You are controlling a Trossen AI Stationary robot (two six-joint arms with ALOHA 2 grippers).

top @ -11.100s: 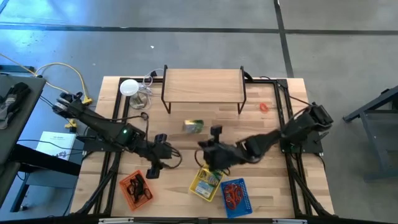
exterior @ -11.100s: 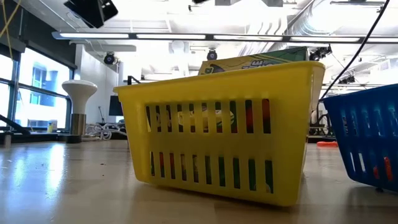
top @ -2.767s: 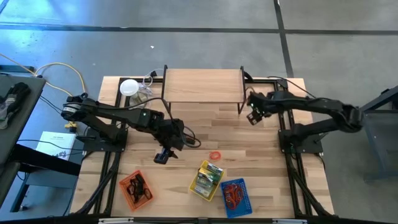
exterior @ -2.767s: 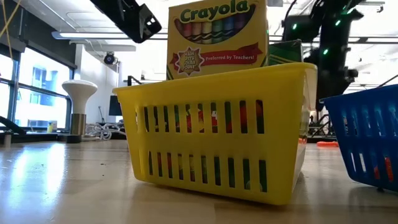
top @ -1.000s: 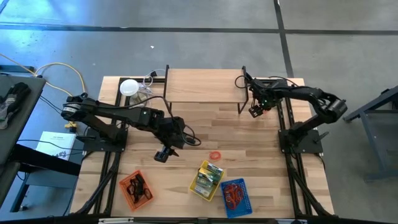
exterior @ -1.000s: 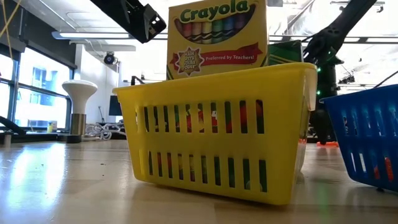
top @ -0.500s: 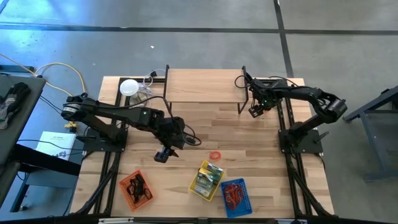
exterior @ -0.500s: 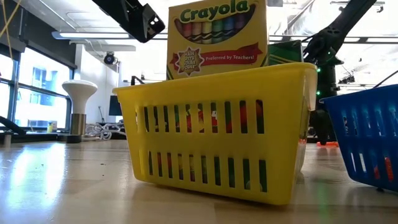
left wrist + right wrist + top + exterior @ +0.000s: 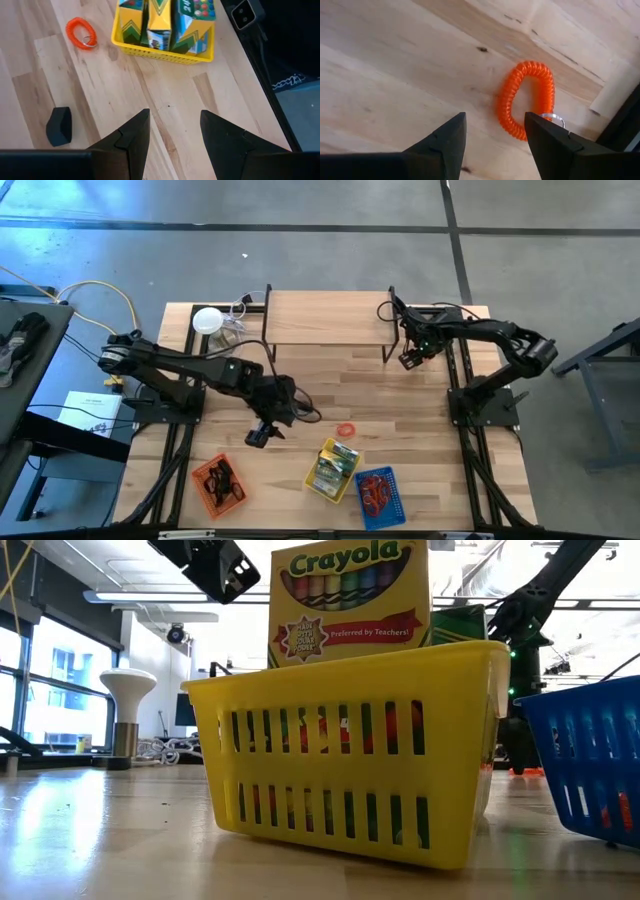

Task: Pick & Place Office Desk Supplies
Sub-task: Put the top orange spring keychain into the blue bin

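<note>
1. At the near edge of the counter [image 9: 420, 405], three baskets are seen in a row. An orange basket [image 9: 218, 483] on the left is loaded with dark clip-like pieces. A yellow basket [image 9: 332, 470] in the middle holds crayon boxes [image 9: 349, 602]. A blue basket [image 9: 377, 493] on the right is filled with red rubber-band loops. Much of the sorting is judged done.

2. Just beyond the yellow basket, an orange coil wristband [image 9: 346, 429] is left loose on the bare wood. A small black block [image 9: 59, 126] is also seen on the wood in the left wrist view. Both are judged still to be put away.

3. The left tool [image 9: 262, 432] is held above the counter, left of that coil, with its fingers spread and nothing between them.

4. Farther back, a wooden riser shelf [image 9: 328, 316] is set across the middle, with a white round disc [image 9: 207, 320] at its left.

5. At the far right, beside the shelf's leg, the right tool [image 9: 495, 134] is lowered over a second orange coil wristband [image 9: 527, 99]. Its fingers are parted on either side of the coil's near end, with nothing pinched yet. This pick is judged the step in hand.
</note>
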